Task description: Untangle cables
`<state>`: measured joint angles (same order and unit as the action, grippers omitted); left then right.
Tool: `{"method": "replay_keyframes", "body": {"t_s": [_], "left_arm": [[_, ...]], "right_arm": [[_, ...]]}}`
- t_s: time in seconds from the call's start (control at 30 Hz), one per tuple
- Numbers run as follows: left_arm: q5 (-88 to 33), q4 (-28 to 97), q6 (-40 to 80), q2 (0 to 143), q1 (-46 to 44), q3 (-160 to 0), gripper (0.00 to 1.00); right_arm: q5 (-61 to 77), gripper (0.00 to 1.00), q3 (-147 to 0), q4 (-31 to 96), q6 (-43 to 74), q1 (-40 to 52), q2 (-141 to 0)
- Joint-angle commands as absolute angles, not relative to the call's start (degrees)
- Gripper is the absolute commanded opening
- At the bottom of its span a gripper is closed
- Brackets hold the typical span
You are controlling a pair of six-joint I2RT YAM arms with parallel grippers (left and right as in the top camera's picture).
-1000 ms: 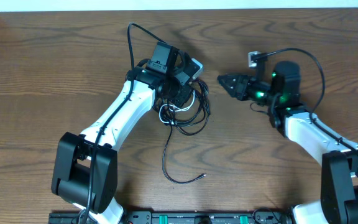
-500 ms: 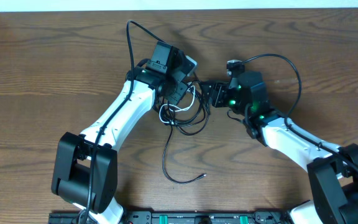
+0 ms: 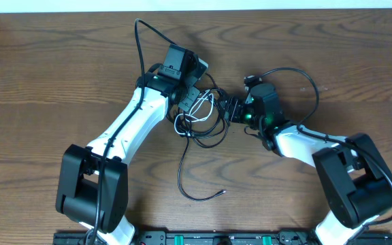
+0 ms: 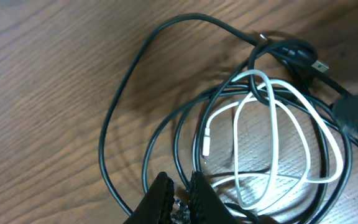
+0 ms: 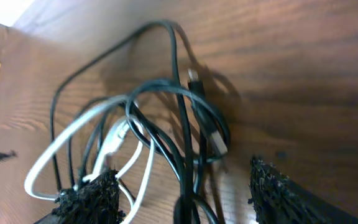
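Tangled cables (image 3: 201,117) heaped on the tabletop (image 3: 46,82), centred toward its far edge, flanked by both arms.
Hovered over by the left gripper (image 4: 180,194), jaws together at the heap's rim; straddled by the right gripper (image 5: 188,193), jaws apart, likely for drawing a black strand free.

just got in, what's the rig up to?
Both arms are at a knot of cables on the wooden table. The left fingers are shut at one edge of the knot; whether they pinch a strand is unclear. The right fingers are open, straddling black strands on the opposite side. The white cable is looped in with the black ones, so nothing is untangled yet.
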<state>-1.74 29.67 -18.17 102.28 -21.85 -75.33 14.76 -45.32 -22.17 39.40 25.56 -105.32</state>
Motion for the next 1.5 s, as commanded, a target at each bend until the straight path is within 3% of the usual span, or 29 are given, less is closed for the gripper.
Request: {"method": "replay_keyframes", "body": {"t_s": [0.0,0.17,0.2,0.3,0.37,0.77,0.87,1.03,1.2,1.47], "left_arm": [[-0.80,29.02,-17.87,102.76,-21.58,-75.22,0.11],[-0.80,28.16,-17.87,102.76,-21.58,-75.22,0.11],[-0.80,28.14,-17.87,102.76,-21.58,-75.22,0.11],[-0.80,28.16,-17.87,102.76,-21.58,-75.22,0.11],[-0.82,28.14,-17.87,102.76,-21.58,-75.22,0.11],[-0.82,27.90,-17.87,102.76,-21.61,-75.22,0.13],[-0.89,27.99,-17.87,102.76,-21.61,-75.24,0.22],[-1.48,28.16,-16.38,102.76,-21.61,-75.22,0.27],[-11.92,28.21,-16.38,102.76,-21.61,-75.22,0.41],[-32.71,30.61,-16.47,102.76,-21.61,-75.22,0.42]], "right_arm": [[14.79,0.66,-45.87,-22.26,37.39,27.62,-106.63],[9.10,0.66,-45.87,-22.76,37.43,30.30,-109.03],[8.25,0.62,-45.87,-22.98,37.43,30.70,-109.60],[7.38,0.20,-45.87,-24.49,37.47,31.18,-111.09],[7.16,0.01,-45.91,-25.06,38.02,31.18,-112.05],[21.32,0.01,-45.91,-20.21,38.33,25.74,-105.75],[24.77,0.01,-45.91,-17.23,36.18,23.09,-101.82],[24.99,0.01,-45.89,-12.05,34.57,19.49,-94.26],[25.04,0.01,-45.89,-7.68,34.63,16.03,-87.50],[23.05,0.01,-45.89,-6.48,36.77,14.55,-82.04]]}}
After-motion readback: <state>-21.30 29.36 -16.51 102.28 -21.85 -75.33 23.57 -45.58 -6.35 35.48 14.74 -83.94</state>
